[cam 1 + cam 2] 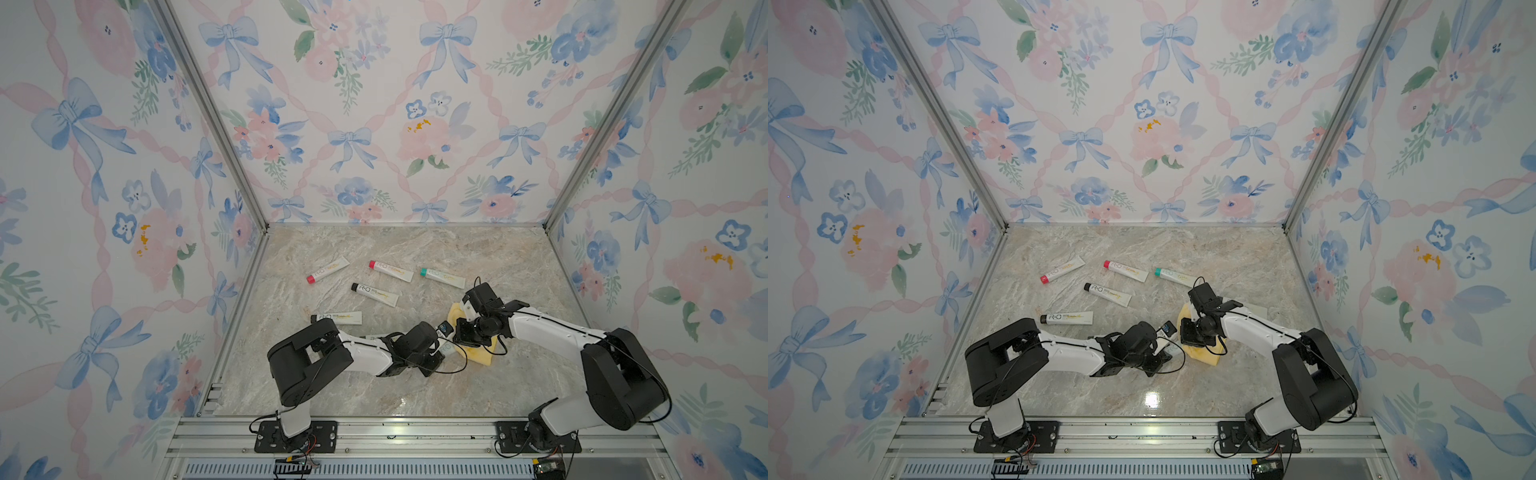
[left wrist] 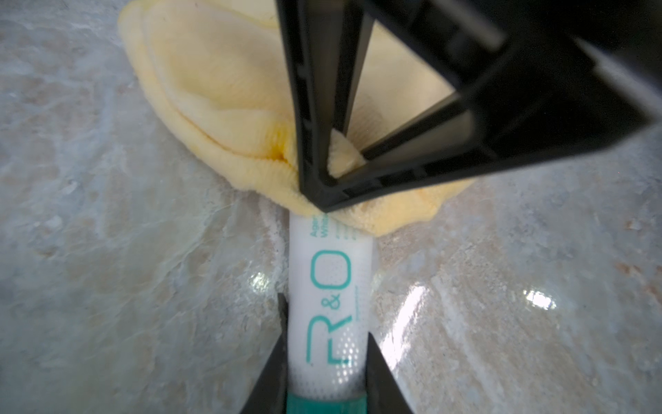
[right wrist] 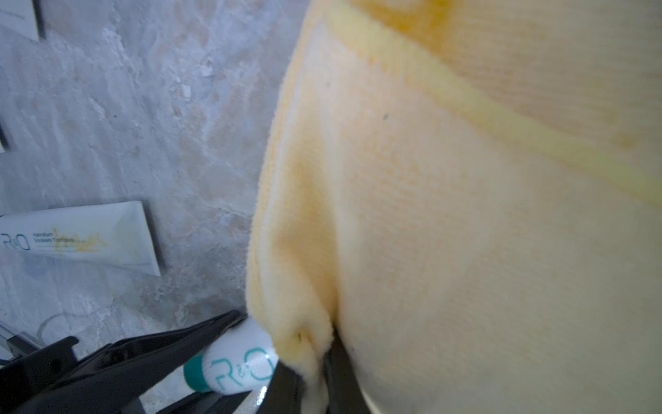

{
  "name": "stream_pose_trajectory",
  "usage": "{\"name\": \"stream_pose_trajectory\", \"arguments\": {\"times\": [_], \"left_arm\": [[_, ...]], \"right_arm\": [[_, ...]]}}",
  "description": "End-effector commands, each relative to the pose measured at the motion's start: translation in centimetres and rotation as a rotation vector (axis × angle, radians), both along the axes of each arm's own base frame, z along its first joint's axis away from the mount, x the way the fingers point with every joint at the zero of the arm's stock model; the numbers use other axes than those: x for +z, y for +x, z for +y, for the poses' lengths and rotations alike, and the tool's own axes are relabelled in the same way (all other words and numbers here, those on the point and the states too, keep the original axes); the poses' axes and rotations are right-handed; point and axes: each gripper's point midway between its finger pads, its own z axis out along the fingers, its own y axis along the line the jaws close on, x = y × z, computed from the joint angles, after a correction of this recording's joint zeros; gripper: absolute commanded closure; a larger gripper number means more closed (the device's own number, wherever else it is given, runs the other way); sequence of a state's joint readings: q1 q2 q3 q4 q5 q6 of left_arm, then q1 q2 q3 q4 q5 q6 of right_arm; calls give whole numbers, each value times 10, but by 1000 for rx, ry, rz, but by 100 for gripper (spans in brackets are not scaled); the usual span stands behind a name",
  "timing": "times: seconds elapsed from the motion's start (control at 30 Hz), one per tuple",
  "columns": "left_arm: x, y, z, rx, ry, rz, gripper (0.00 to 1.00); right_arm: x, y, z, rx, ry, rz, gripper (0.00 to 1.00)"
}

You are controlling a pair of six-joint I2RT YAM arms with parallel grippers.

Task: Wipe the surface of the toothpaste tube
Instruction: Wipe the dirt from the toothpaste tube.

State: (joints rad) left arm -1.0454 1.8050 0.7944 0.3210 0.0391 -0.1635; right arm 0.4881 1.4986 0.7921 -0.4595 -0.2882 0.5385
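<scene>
**Both grips tight**

The marble tabletop (image 1: 374,386) bears a yellow cloth (image 2: 222,89). The toothpaste tube (image 2: 329,286) runs out from under the cloth's edge. The left tool (image 2: 327,340) clamps the tube beside its teal cap; the right tool (image 3: 311,365) pinches a cloth fold.

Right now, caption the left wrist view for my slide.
Left gripper holds the teal-capped toothpaste tube near its cap while the right gripper holds a yellow cloth over its far end.

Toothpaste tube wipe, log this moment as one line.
left gripper: shut on teal-capped tube | right gripper: shut on yellow cloth | cloth covers tube's tail end
</scene>
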Motion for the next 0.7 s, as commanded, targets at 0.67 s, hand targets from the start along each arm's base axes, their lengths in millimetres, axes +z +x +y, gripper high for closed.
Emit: {"name": "stream_pose_trajectory", "arguments": {"times": [0.67], "left_arm": [[-20, -1, 17, 24, 76, 20, 78]], "right_arm": [[-30, -3, -57, -81, -182, 99, 87]]}}
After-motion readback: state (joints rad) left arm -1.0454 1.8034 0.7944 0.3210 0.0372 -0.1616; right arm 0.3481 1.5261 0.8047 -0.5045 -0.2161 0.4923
